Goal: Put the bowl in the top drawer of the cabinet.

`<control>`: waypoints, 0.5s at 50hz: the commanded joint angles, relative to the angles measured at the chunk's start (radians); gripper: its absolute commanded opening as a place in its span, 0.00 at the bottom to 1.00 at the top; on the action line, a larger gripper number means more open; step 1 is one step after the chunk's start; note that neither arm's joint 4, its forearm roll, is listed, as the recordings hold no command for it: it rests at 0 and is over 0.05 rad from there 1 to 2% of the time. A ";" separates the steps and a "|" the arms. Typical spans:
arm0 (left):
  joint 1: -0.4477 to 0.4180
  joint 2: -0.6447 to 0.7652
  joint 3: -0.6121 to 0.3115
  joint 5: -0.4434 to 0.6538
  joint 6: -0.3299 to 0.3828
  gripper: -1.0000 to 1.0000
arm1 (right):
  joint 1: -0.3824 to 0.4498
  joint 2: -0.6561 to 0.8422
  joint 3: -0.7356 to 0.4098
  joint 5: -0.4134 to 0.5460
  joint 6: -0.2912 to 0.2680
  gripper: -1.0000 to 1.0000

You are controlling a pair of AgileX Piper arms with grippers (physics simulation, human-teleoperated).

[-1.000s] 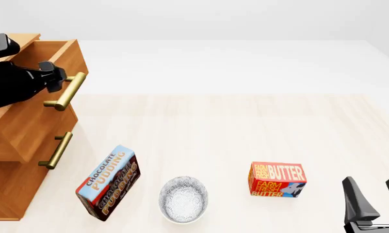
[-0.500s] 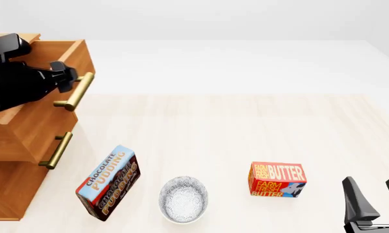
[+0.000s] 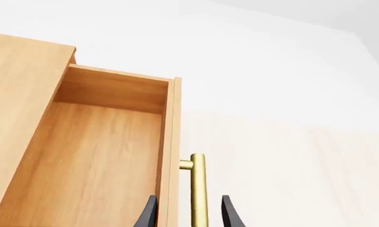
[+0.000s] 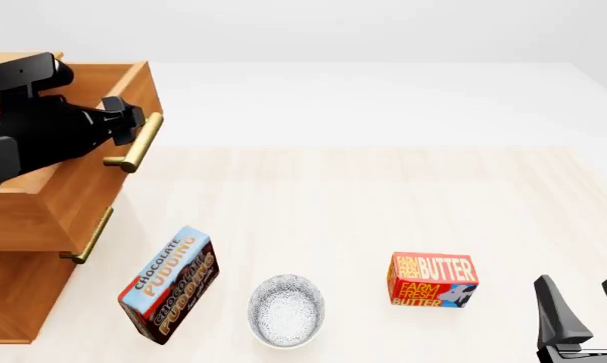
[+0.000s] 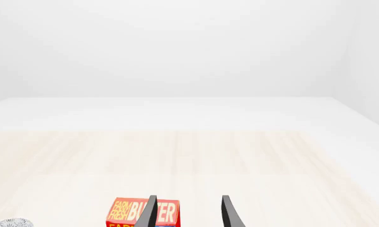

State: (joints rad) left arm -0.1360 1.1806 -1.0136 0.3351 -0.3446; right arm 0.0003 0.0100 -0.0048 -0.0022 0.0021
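The white speckled bowl [image 4: 285, 310] sits upright near the table's front edge, between two boxes; its rim also shows in the right wrist view [image 5: 10, 222]. The cabinet [image 4: 10, 302] stands at the left, its top drawer [image 4: 71, 189] pulled out and open on top, its wooden inside [image 3: 95, 156] bare. My left gripper [image 4: 132, 125] is at the drawer's brass handle [image 4: 142, 144]. In the left wrist view its fingers stand apart on either side of the handle [image 3: 198, 184]. My right gripper [image 4: 586, 302] rests open at the front right, holding nothing.
A chocolate pudding box [image 4: 167, 283] stands just left of the bowl. A red butter box [image 4: 432, 281] stands to the bowl's right, to the left of my right gripper. The lower drawer's handle [image 4: 89, 236] sits under the pulled-out drawer.
The top drawer has slid further out to the right, with my left gripper moving along at its handle. The right arm, bowl and boxes have not moved.
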 commanded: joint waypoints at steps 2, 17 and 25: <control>-0.058 0.110 0.097 0.007 -0.038 1.00 | 0.000 -0.002 0.001 0.000 0.000 1.00; -0.126 0.116 0.125 -0.001 -0.102 1.00 | 0.000 -0.001 0.001 0.000 0.000 1.00; -0.165 0.105 0.131 0.004 -0.112 1.00 | 0.000 -0.001 0.001 0.000 0.000 1.00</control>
State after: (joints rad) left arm -0.2359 1.1932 -1.0242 0.3334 -0.5166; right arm 0.0002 0.0099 -0.0048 -0.0022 0.0021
